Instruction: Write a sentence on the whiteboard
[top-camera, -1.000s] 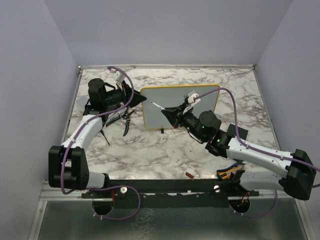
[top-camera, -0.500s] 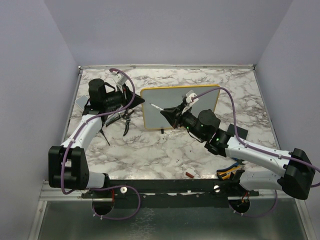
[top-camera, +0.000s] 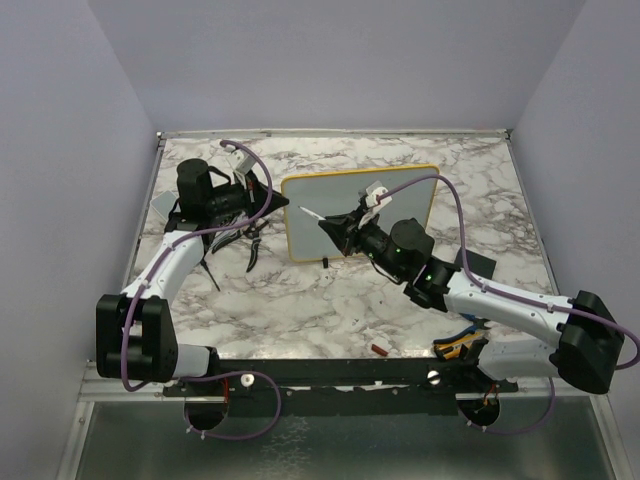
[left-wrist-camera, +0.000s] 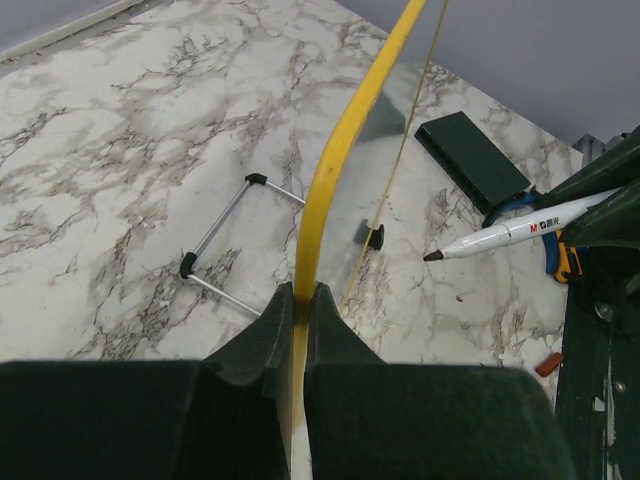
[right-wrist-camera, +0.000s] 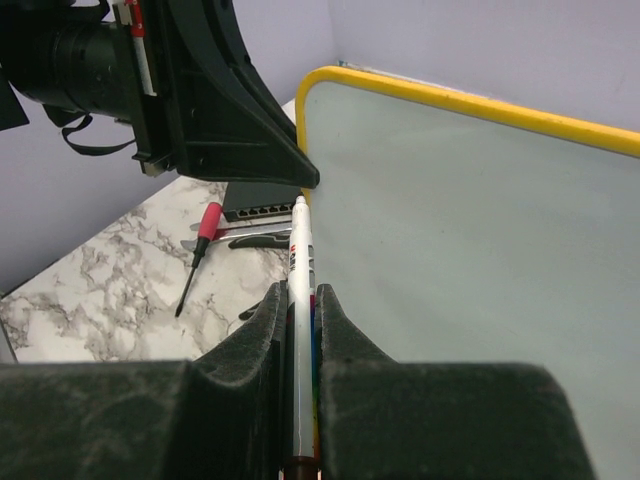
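Shift: white-and-black right arm (top-camera: 500, 298) has swung its elbow slightly leftward; the slim white marker (top-camera: 311, 215) it carries has hardly moved.
Left hand (left-wrist-camera: 298, 296): black fingers pinching the yellow left edge of the large pale grey rectangular whiteboard (left-wrist-camera: 337, 170).
Whiteboard: stands upright midway across the white marbled counter (top-camera: 300, 290), between the two hands; no letters show on its face.
Marker: dark tip near the board's upper left corner, seemingly just off the face.
Right hand (right-wrist-camera: 297, 296): fingers clamped on the marker barrel.
Sentence: apparently not begun.
Doing it well: bring the tip square onto the face, press lightly, start far left to leave room, and keep the left grip firm so the board stays upright.
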